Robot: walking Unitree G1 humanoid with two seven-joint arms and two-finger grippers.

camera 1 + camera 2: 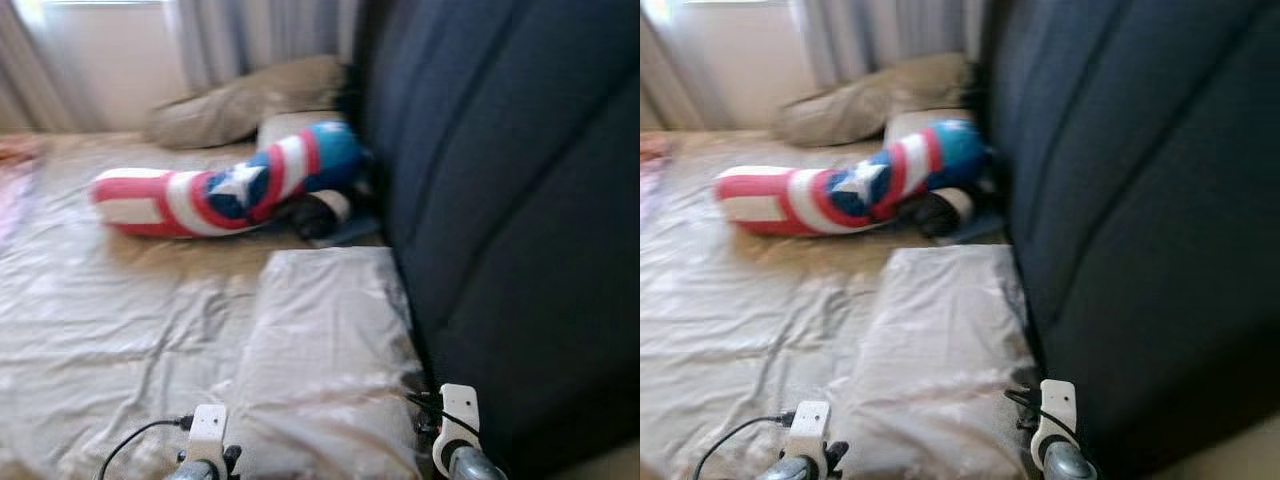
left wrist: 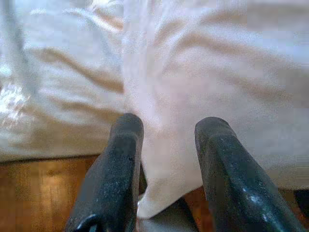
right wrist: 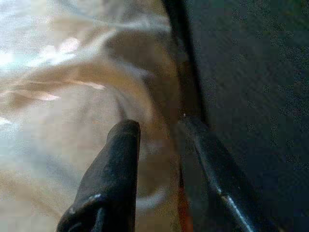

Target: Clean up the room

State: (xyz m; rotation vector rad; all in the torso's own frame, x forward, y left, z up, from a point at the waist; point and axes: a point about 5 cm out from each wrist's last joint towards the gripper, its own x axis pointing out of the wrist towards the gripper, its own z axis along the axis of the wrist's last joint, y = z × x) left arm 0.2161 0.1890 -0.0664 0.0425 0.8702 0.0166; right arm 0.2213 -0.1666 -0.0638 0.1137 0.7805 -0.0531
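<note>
Ahead, a red-white-blue star-patterned bolster [image 1: 225, 192] lies at twelve o'clock on the beige-sheeted bed [image 1: 110, 320], beside the dark headboard [image 1: 510, 200]. Left gripper [image 2: 166, 133] and right gripper [image 3: 159, 128] both gape narrowly, empty, over a pillow [image 1: 325, 350].

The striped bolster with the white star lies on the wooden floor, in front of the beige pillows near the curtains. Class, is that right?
Not quite. The bolster lies on the bed, on its beige sheet, not on the floor. The left eye view shows this. The rest holds: it is in front of the pillows near the curtains.
</note>
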